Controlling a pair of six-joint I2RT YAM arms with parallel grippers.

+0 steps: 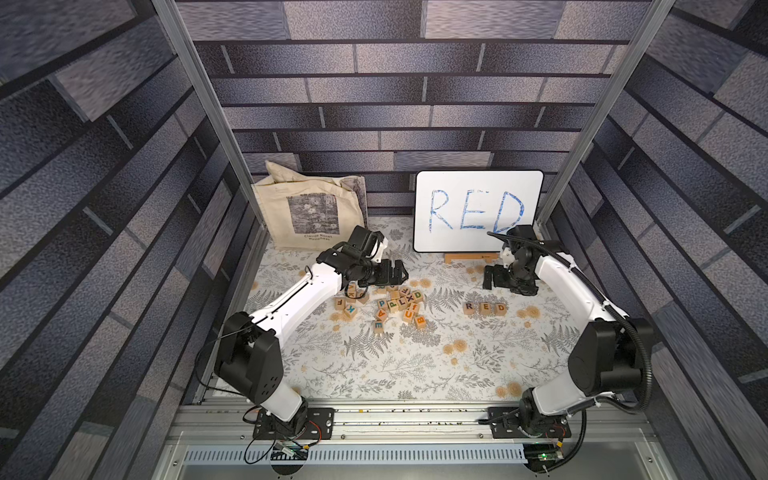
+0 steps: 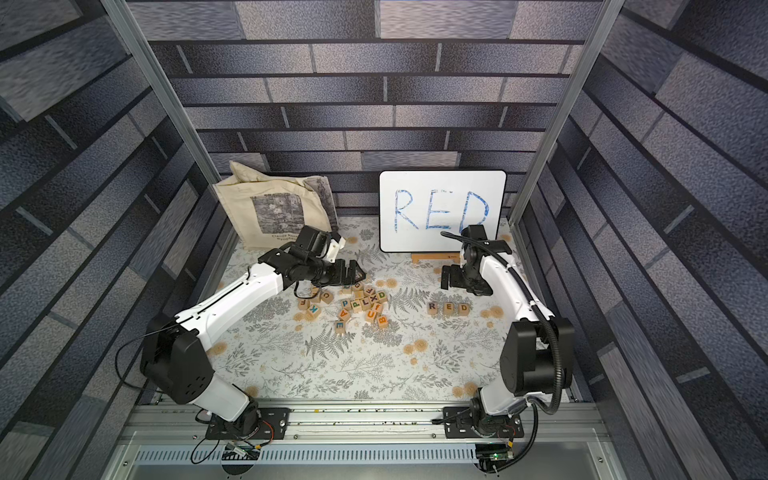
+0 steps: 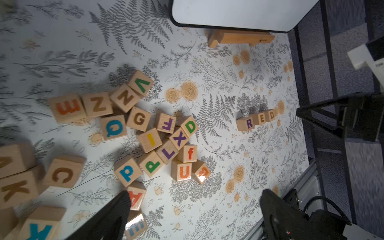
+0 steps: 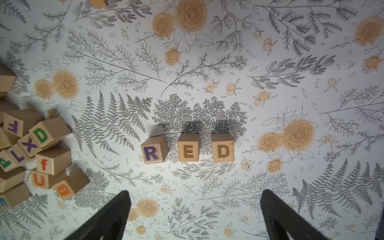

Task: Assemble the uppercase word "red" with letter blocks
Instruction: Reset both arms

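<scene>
Right fingers (image 4: 116, 212) hanging spread wide, gripping nothing. Just beyond them, untouched, R block (image 4: 153, 152), E block (image 4: 188, 151) and D block (image 4: 222, 151) sitting in a row on the worktop (image 4: 291, 52), reading RED. Left fingers (image 3: 112, 216) likewise gaping, empty, hovering over the loose pile (image 3: 149, 140).

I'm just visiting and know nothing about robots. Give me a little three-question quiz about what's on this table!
1. True or false: the R block, E block and D block stand in a row spelling RED.
2. The right claw is: A) gripping the D block; B) open and empty; C) shut and empty.
3. What colour is the R?
Key: 1 true; 2 B; 3 purple.
</scene>
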